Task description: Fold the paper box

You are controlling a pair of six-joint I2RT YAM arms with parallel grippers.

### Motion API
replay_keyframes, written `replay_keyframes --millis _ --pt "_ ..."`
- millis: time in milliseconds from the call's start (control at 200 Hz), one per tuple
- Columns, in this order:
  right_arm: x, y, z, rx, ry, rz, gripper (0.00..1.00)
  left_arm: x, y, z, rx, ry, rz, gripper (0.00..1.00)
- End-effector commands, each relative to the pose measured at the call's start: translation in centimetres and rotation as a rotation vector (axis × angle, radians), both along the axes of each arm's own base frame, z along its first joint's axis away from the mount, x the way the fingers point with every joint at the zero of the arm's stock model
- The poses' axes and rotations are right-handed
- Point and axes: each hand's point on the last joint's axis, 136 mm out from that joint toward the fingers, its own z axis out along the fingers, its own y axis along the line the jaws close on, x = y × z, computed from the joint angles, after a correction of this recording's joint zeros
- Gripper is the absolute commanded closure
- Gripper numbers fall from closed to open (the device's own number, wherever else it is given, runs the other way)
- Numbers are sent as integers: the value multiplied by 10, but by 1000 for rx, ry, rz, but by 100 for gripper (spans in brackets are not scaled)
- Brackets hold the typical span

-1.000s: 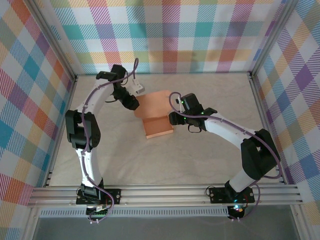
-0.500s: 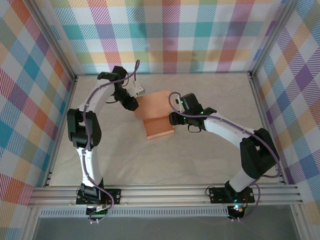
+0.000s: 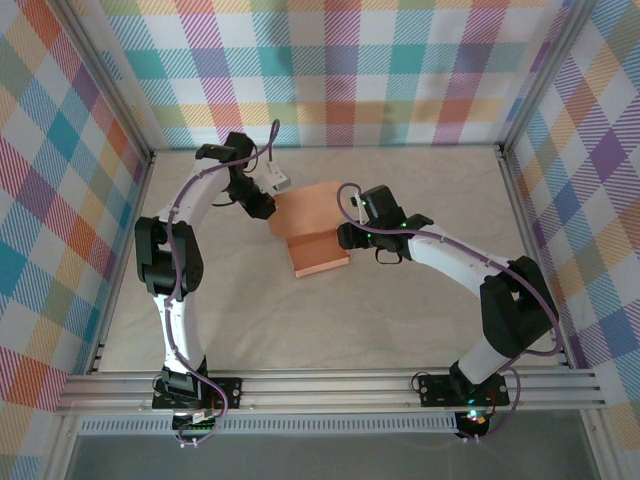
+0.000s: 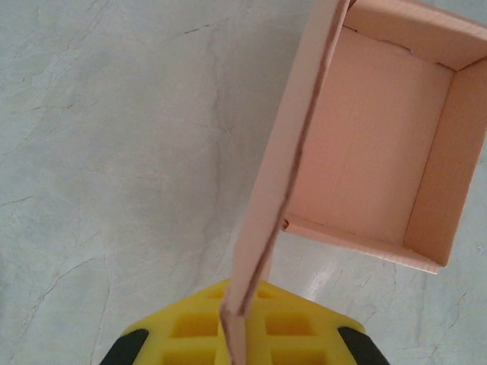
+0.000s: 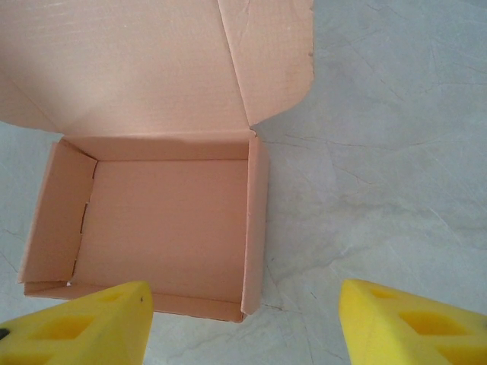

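bright, even, diffuse light from above; the paper box (image 4: 365, 152) casts only a soft, faint shadow on the pale table (image 4: 114, 152). wrist views look sharp.

Nothing to read anywhere from where I stand: no lettering, label, brand or number on the salmon-orange thin card box (image 5: 167, 220), the pale marbled table top (image 5: 396, 152) or the checked cloth walls (image 3: 340, 60).

The left gripper (image 4: 242, 336) pinches the paper box (image 4: 373, 160) flap.
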Motion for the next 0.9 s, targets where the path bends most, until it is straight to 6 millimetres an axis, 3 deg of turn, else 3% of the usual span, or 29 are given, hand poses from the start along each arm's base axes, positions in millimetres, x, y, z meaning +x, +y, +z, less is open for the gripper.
replay_keyframes --millis 0,135,440,650,895 --pt "8 3 12 2 -26 8 34 1 -3 7 -1 -33 -27 100" --pt "14 -3 22 -20 -61 12 34 -8 -8 8 7 -85 -103 100" --pt "35 -22 65 -8 -198 69 31 -27 -22 35 -73 -194 -192 100" --pt "25 -2 76 -73 -333 407 28 -39 -30 51 -129 -211 -235 100" --pt "-2 18 78 -91 -313 770 27 -44 -33 38 -142 -141 -267 100"
